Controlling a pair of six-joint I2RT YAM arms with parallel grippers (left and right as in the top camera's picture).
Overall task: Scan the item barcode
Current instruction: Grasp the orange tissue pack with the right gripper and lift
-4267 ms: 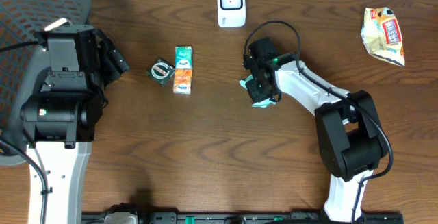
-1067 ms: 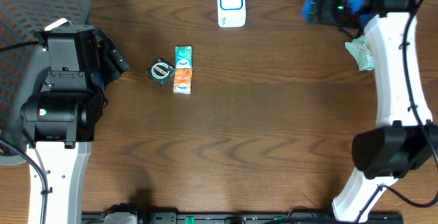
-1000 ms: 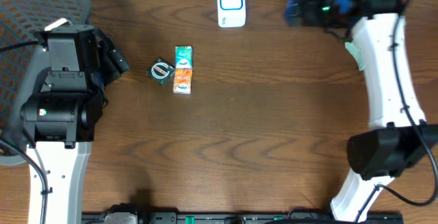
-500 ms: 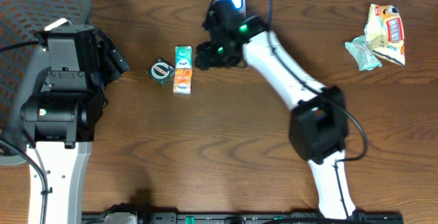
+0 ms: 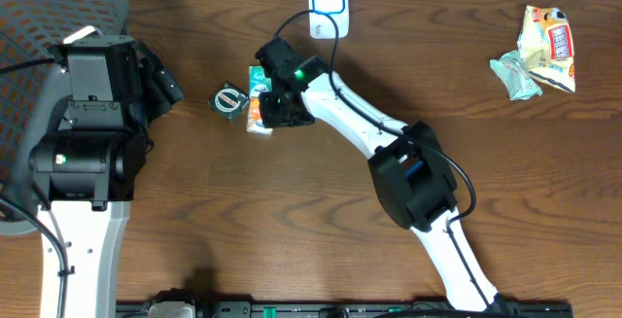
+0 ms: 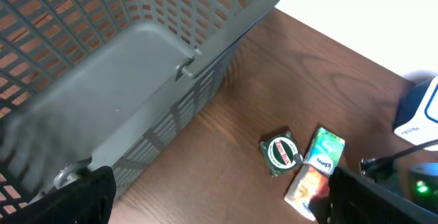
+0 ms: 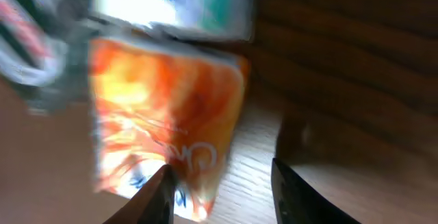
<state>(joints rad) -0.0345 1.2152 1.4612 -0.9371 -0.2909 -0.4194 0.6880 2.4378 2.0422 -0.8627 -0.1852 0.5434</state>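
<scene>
two small soft packets (image 6: pixel 313 169), one green, one orange, lie flat on the tabletop (image 5: pixel 321 211) just beside a square dark-green packet; likely light, squashy, slick film, best pinched across narrow sides; right gripper (image 7: pixel 222 190) jaws part-open over orange one, left gripper (image 6: pixel 219 190) jaws wide, empty.

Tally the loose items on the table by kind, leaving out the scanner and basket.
Packs: 2 (green pack, orange pack)
Square dark-green packet: 1
Snack bag: 1
Wrapper: 1
Total: 5
</scene>
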